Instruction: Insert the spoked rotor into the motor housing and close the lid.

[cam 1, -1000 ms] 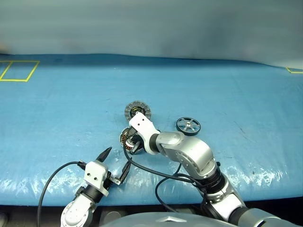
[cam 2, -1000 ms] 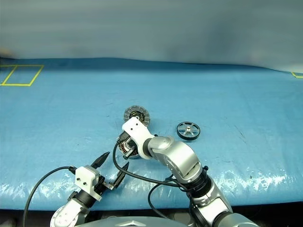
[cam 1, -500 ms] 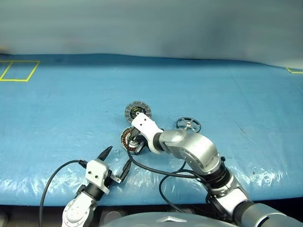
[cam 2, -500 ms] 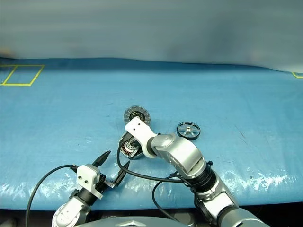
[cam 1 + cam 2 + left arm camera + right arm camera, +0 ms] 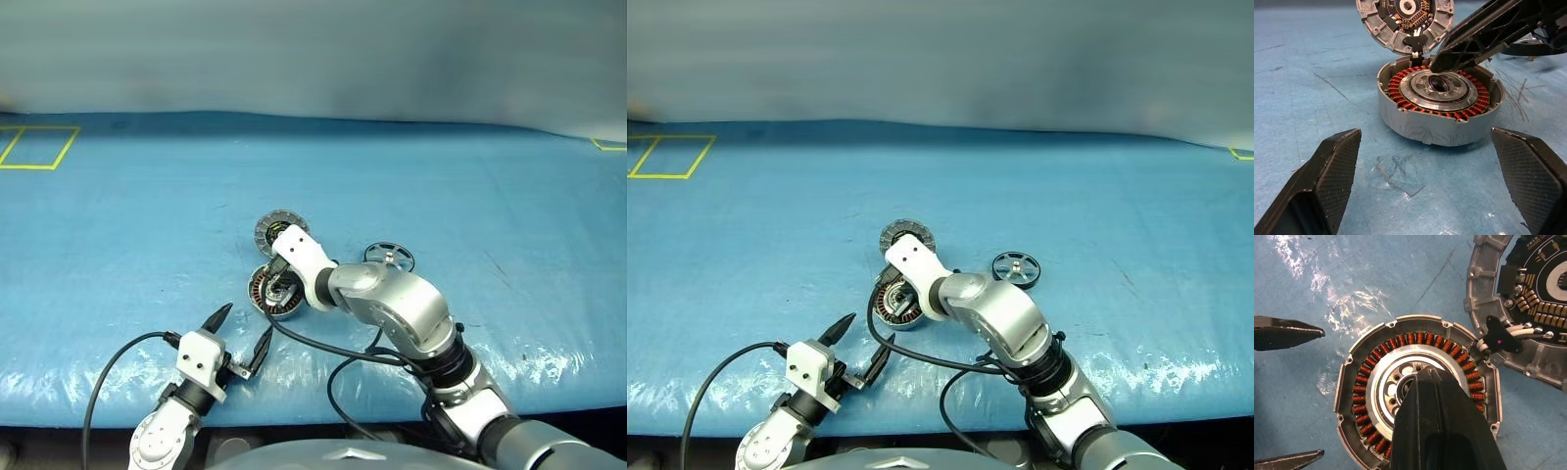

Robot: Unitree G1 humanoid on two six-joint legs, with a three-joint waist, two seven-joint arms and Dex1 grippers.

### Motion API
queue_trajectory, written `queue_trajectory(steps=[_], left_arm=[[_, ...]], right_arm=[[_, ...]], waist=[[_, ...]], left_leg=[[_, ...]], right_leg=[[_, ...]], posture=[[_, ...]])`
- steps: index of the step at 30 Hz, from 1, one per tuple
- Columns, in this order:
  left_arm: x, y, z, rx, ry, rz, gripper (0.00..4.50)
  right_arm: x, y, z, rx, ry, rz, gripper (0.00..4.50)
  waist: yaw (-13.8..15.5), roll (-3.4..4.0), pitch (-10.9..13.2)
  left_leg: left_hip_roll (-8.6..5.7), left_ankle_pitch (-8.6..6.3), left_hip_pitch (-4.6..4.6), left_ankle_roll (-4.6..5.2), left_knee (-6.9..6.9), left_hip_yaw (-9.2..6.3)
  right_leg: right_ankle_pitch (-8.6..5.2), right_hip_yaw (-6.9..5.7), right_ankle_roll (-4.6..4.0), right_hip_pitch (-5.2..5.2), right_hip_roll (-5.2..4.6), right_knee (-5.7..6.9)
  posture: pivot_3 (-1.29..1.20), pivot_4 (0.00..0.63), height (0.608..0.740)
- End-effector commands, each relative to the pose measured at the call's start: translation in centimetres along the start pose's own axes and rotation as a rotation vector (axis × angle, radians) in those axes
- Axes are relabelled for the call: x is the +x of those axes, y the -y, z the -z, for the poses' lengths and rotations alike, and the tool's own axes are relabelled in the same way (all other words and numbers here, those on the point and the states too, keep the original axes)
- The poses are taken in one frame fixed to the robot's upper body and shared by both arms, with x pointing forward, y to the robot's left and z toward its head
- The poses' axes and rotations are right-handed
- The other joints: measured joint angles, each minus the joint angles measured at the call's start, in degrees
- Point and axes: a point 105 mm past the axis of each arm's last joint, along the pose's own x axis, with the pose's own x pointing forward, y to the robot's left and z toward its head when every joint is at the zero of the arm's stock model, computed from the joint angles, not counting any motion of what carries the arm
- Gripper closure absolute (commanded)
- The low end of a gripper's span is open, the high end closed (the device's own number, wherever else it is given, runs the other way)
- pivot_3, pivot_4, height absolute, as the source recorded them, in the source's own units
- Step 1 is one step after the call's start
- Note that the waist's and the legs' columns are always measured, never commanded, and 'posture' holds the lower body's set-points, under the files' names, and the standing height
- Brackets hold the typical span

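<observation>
Motor housing [image 5: 1440,110]: round silver cup, copper windings ringing a silver steel centre.
Lid [image 5: 1528,308]: tilted up beside it (circuitry showing).
Right gripper [image 5: 1425,396]: pinched closed, tips hovering over housing centre.
Left gripper [image 5: 238,338]: gaping wide, gripping nothing.

The motor housing [image 5: 1440,128] is seen as dull silver-grey cast metal, ringed inside with shiny copper-orange wire windings around a smooth machined steel centre. The lid [image 5: 1404,22] is matt grey metal too, circuit-board bits exposed. The table cover [image 5: 470,196] looks like slightly glossy blue plastic sheeting, scuffed. Matt black textured plastic is seen on the left gripper's fingers [image 5: 1332,166].
</observation>
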Motion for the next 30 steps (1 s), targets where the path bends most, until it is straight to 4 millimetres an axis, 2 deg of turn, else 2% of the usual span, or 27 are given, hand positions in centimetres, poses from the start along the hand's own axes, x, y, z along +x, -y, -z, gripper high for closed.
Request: queue_trajectory(steps=[1, 11, 30], left_arm=[[-0.1, 0.2, -0.9, 0.015, 0.03, 0.003, 0.0], [-0.4, 0.1, -1.0, 0.022, 0.026, 0.0, 0.0], [-0.5, -0.5, -0.5, 0.036, 0.016, 0.016, 0.0]], right_arm=[[0.0, 0.1, -0.7, -0.002, 0.04, 0.011, 4.47], [0.1, -1.2, 1.1, 0.0, -0.022, -0.05, 4.47], [-0.1, -1.0, 0.1, 0.007, 0.054, -0.028, 4.47]], waist=[[-0.02, 0.0, 0.0], [-0.07, 0.01, 0.0], [-0.17, 0.01, 0.0]], left_leg=[[0.0, 0.0, 0.0, 0.0, 0.0, 0.0], [0.0, 0.0, 0.0, 0.0, -0.01, 0.0], [0.01, 0.0, 0.0, 0.0, -0.01, 0.0]], right_leg=[[0.01, 0.0, -0.01, 0.0, 0.0, 0.0], [0.01, 0.0, -0.03, -0.01, 0.0, 0.0], [-0.04, 0.0, -0.02, -0.01, 0.0, 0.02]], posture=[[0.0, 0.15, 0.74], [0.0, 0.15, 0.74], [0.0, 0.15, 0.74]])
